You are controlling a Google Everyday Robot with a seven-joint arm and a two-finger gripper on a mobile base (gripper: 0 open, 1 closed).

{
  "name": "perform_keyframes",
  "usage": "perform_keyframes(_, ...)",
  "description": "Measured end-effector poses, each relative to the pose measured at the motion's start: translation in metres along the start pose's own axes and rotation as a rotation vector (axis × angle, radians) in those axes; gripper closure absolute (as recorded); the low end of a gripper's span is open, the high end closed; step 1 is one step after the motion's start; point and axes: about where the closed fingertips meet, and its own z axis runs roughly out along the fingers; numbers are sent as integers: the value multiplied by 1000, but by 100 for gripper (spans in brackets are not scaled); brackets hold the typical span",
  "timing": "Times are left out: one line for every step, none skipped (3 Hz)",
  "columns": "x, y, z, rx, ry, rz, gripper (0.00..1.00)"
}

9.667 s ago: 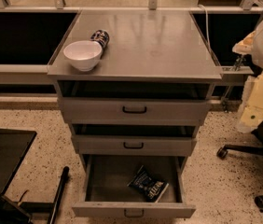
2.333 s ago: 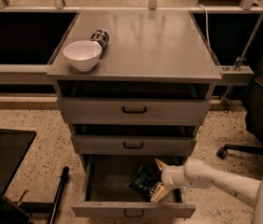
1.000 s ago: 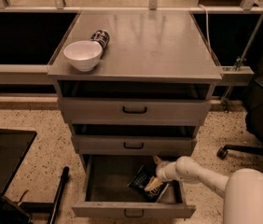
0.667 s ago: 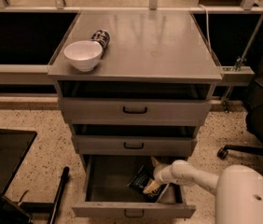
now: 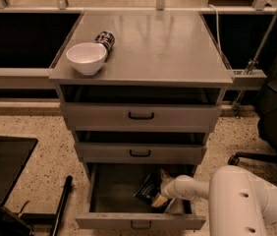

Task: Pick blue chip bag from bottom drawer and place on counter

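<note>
Near you, the bottom drawer [image 5: 110,196] stands open. Your gripper [image 5: 162,191] is inside it, on the right side, right against the blue chip bag [image 5: 147,191]. It is open and does not grip the bag. Farther back, the counter [image 5: 168,48] holds a white bowl [image 5: 86,58] and a can [image 5: 105,38] on its left.

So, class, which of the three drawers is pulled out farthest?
The bottom drawer, the lowest: the gripper is inside it at the blue chip bag. The top drawer and middle drawer stick out far less.
</note>
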Motion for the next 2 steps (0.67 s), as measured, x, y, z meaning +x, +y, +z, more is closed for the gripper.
perform_keyframes(15, 3, 10, -8, 17, 39, 0)
perform_keyframes(38, 20, 24, -48, -31, 140, 0)
